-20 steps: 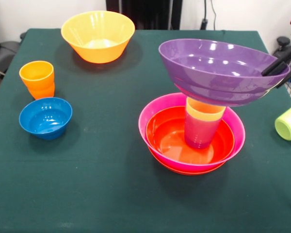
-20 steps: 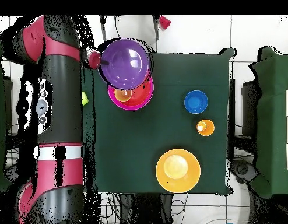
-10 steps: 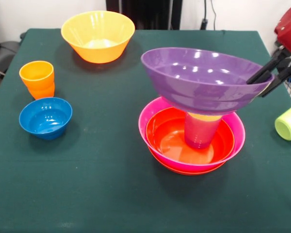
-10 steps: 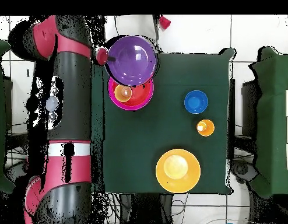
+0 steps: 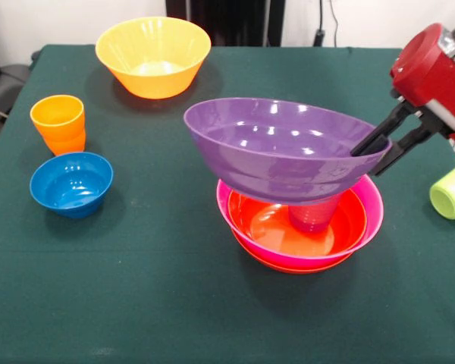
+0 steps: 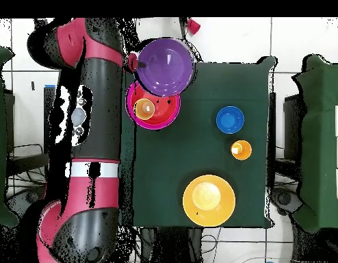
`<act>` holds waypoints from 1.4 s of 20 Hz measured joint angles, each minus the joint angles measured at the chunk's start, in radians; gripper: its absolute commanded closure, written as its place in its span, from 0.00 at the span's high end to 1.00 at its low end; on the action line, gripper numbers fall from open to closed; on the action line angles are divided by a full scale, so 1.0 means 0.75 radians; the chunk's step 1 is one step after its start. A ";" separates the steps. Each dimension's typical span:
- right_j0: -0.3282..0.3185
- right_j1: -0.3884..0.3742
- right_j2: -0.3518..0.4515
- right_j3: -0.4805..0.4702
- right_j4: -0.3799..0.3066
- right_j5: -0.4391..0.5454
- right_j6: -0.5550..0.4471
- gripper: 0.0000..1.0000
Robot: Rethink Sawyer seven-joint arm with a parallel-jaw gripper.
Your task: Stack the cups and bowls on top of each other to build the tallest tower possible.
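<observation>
The purple bowl point(image 5: 280, 152) hangs tilted in the air over the tower point(image 5: 299, 224), its rim lower on the side where the gripper point(image 5: 379, 145) pinches it, one dark finger inside the wall and one outside, so the jaws are clamped on the bowl's edge. In the front view the bowl covers the upper part of the nested cups point(image 5: 312, 216) standing in the red-orange bowl point(image 5: 269, 224), which itself sits inside the pink bowl point(image 5: 373, 201); only the lower pink part of the cups shows beneath it. In the overhead view the purple bowl point(image 6: 166, 65) lies off to one side of the cups point(image 6: 145, 108), whose yellow mouth is wholly uncovered, so the bowl's centre is not yet over them. That offset is what the coming move appears to depend on: the bowl would need to shift across toward the cups and level out before it can rest on their rim, and a tilted release risks it sliding off. Well apart on the green table point(image 5: 174, 303) stand the yellow-orange bowl point(image 5: 153, 54), the orange cup point(image 5: 58, 123), the blue bowl point(image 5: 70, 183) and, at the edge, the lime green cup point(image 5: 453, 189).
</observation>
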 measured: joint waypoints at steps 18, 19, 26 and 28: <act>0.011 0.016 -0.060 0.000 0.001 0.000 0.000 0.00; 0.013 0.015 -0.063 0.000 0.001 0.000 0.000 0.00; 0.027 0.006 -0.066 0.011 0.001 0.000 0.000 0.00; 0.029 0.003 -0.066 0.013 0.001 0.000 0.000 0.00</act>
